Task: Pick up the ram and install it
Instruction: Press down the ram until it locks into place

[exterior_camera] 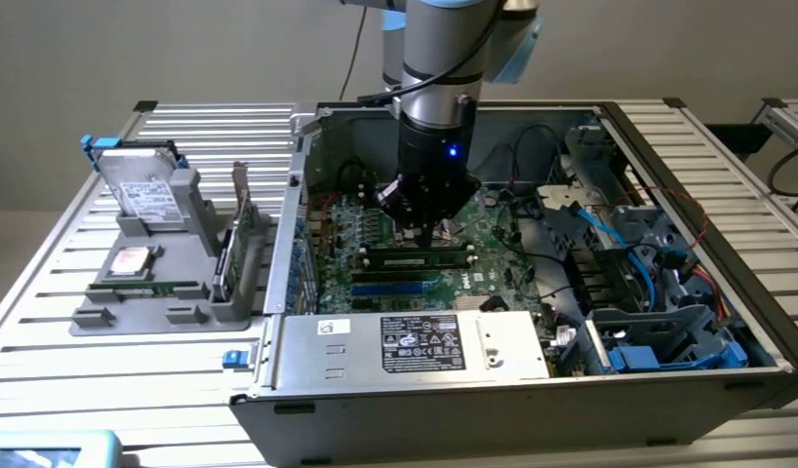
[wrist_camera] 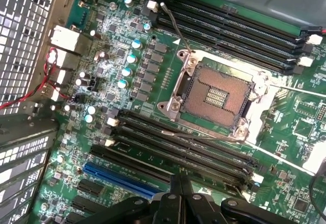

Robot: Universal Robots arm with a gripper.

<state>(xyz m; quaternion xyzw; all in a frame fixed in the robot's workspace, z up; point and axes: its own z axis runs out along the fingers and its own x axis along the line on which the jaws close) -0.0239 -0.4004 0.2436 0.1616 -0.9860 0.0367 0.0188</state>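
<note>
Exterior view: gripper [exterior_camera: 422,226], fingers pinched together and holding nothing, hangs inside the open case [exterior_camera: 711,210] over the board. The ram [exterior_camera: 418,259] lies seated in a slot just at its 6 o'clock, so the install step looks near done. Wrist view: closed fingers [wrist_camera: 175,188] above the ram's bank of slots [wrist_camera: 178,150]; any further press calls for a straight, square push.

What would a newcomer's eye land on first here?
The arm's shut pincer reaching down into the open computer case, just above a ram stick seated in a motherboard slot. In the wrist view, the bare CPU socket between rows of black memory slots. On the exterior view's left, a hard drive stands in a grey holder.
</note>
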